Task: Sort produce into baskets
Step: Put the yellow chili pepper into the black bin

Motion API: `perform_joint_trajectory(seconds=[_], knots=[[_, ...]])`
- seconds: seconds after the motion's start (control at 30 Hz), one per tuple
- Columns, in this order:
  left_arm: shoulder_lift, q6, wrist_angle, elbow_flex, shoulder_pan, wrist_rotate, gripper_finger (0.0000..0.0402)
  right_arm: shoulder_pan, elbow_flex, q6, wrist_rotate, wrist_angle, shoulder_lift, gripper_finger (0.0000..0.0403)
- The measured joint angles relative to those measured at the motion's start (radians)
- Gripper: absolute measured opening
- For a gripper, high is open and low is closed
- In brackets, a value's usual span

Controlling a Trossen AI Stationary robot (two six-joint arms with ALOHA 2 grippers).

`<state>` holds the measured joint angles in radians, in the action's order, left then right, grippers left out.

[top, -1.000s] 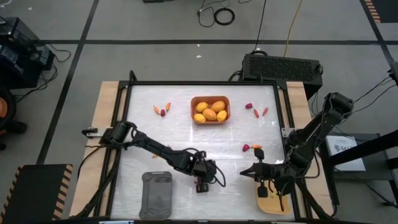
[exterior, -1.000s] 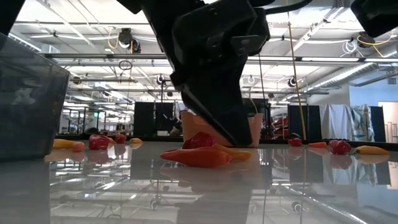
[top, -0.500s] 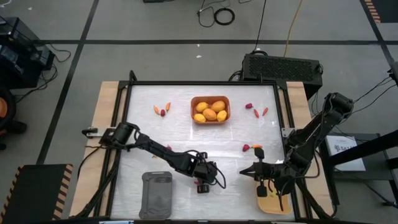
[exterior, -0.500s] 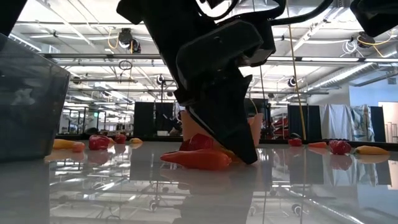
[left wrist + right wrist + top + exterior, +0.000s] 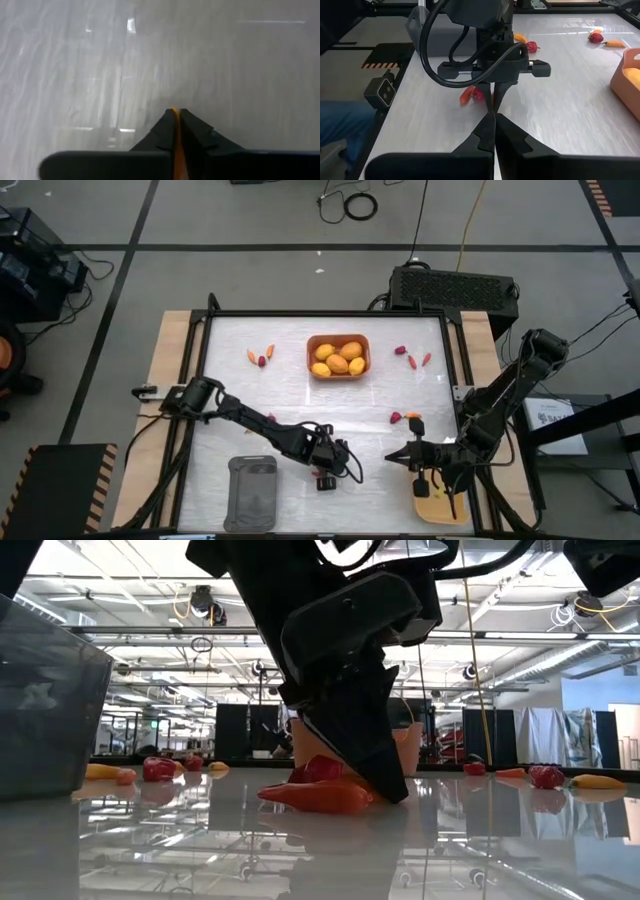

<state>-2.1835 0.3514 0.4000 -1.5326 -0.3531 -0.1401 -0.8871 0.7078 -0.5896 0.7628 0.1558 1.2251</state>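
Note:
My left gripper [image 5: 325, 478] stands near the table's front middle, tips down at the table [image 5: 388, 790], shut on a thin yellow-orange carrot-like stick [image 5: 315, 795]. A small red berry-like lump [image 5: 318, 768] lies right behind the stick. My right gripper [image 5: 392, 457] is shut and empty, hovering to the right of the left one and pointing at it [image 5: 493, 116]. The orange-brown basket [image 5: 312, 345] at the far middle holds several yellow-orange fruits [image 5: 340, 360]. The dark grey basket [image 5: 252, 492] sits at the front left. The pale yellow basket [image 5: 438, 510] lies under my right arm. My left gripper pinches the carrot-like stick between its two fingers; a thin orange strip [image 5: 175, 142] shows between them. The fingers [image 5: 370, 750] come from above, slanting down, at one end of the stick [image 5: 362, 796]. The rest of the stick lies on the table.
Loose carrot-like sticks and berries lie at the far left [image 5: 260, 357], at the far right [image 5: 412, 358] and at the middle right [image 5: 405, 418]. A person's blue sleeve [image 5: 340, 135] shows beyond the table's edge in the right wrist view.
My left gripper has gone down; its fingertips have come to the table at the end of the carrot-like stick. The stick and the berry have stayed where they were.

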Motion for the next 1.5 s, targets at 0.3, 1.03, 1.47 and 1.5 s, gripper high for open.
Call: perform_joint_trajectory(seconds=[0.3, 1.03, 1.47, 1.5], knots=[[0.088, -0.046, 0.017, -0.008, 0.001, -0.004, 0.0016, 0.0, 0.0, 0.0, -0.003, -0.015, 0.0, 0.0], [0.464, 0.322, 0.456, -0.012, -0.221, 0.012, 0.0018, 0.0, 0.0, 0.011, -0.005, -0.041, 0.0, 0.0], [0.47, 0.74, 0.634, 0.063, -0.366, -0.018, 0.0018, 0.005, 0.0, 0.06, -0.004, -0.094, 0.0, 0.0], [0.47, 0.776, 0.634, 0.076, -0.373, -0.016, 0.0018, 0.005, 0.0, 0.06, -0.004, -0.095, 0.0, 0.0]])
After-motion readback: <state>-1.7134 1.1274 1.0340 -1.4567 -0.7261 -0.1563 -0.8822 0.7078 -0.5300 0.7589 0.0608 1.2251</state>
